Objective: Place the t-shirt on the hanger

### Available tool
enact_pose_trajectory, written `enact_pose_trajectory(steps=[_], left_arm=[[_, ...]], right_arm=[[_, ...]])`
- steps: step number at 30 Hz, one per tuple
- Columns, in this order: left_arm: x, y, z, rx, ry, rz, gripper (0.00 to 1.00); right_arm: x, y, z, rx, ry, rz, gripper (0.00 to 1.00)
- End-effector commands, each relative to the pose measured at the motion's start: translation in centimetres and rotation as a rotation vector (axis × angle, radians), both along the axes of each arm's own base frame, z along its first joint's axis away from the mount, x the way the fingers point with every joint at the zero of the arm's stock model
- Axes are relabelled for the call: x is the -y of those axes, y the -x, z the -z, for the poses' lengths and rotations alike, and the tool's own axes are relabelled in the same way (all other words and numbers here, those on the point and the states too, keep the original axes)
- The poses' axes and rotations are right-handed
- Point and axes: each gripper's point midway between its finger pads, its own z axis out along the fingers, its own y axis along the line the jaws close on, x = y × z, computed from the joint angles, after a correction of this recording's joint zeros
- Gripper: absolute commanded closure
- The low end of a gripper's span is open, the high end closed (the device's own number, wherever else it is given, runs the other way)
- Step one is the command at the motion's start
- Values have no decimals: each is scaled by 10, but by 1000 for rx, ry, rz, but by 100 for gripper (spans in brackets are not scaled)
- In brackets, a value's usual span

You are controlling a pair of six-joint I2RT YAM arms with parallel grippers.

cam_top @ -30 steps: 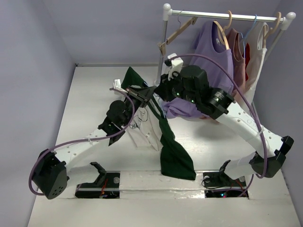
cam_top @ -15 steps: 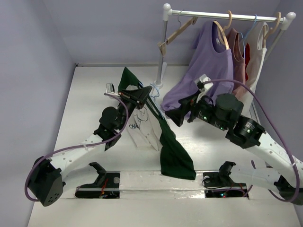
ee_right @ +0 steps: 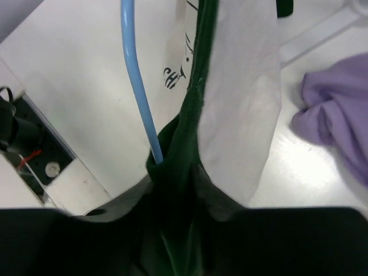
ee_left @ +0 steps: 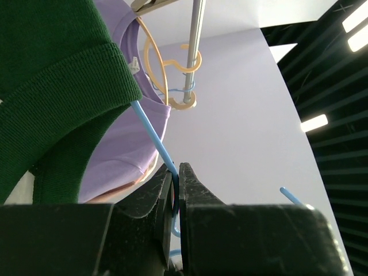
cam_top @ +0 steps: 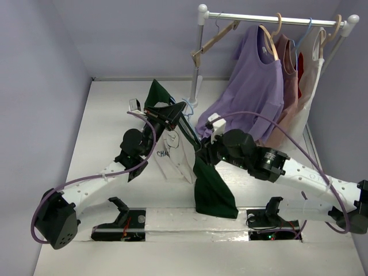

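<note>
The t-shirt, cream with dark green sleeves, hangs in the air from the light-blue hanger at the table's middle. My left gripper is shut on the hanger's wire just below the hook; in the left wrist view the wire runs between the closed jaws, with green fabric draped over it. My right gripper is closing on the t-shirt's green fabric beside the hanger arm, with the cream body to its right.
A clothes rack stands at the back right with a lavender t-shirt, pink and white tops and wooden hangers. The lavender hem hangs close behind my right arm. Walls close the left and back.
My right arm has left the hanger's top, swung out to the right, then come down and left onto the t-shirt's green side. My left gripper has kept hold of the hanger, almost still.
</note>
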Motion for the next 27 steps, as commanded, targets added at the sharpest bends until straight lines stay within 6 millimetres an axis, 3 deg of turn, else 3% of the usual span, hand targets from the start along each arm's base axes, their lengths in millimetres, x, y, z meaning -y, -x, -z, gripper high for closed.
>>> enact_pose_trajectory(steps=[1, 2, 3, 7, 9, 10, 14, 16, 17, 19, 20, 21, 22, 26, 27], left_arm=[[-9, 16, -57, 140, 126, 30, 100], [-8, 16, -56, 137, 118, 33, 100], [-7, 15, -54, 133, 112, 34, 100], [2, 15, -46, 142, 49, 68, 100], [2, 9, -42, 162, -18, 68, 87], [5, 12, -42, 167, -37, 84, 73], [-12, 15, -39, 193, -134, 0, 39], [-21, 15, -38, 219, -205, -58, 32], [-31, 18, -41, 218, -220, -101, 24], [-39, 22, -41, 238, -269, -140, 21], [-49, 29, -48, 271, -289, -174, 18], [-51, 30, -41, 263, -318, -180, 17], [-55, 34, -40, 271, -329, -191, 12], [-69, 55, -37, 315, -386, -206, 8], [-69, 56, -26, 305, -426, -202, 8]], right_arm=[[3, -12, -9, 75, 5, 103, 74], [4, -13, -8, 69, 0, 118, 90], [3, -10, -9, 67, -8, 117, 99], [13, -7, -3, 20, 16, 152, 100], [17, -5, -3, -6, 28, 172, 100], [23, -3, 3, -23, 61, 178, 100], [40, -2, -3, -44, 94, 235, 100], [50, -3, -6, -45, 120, 273, 100], [53, -4, -7, -45, 127, 287, 100], [65, -13, -2, -63, 179, 337, 100], [66, -18, -11, -58, 175, 349, 100], [70, -23, -13, -55, 189, 371, 100], [81, -38, -10, -55, 231, 435, 100], [110, -78, -32, -21, 233, 559, 100], [116, -86, -44, -2, 213, 587, 100]])
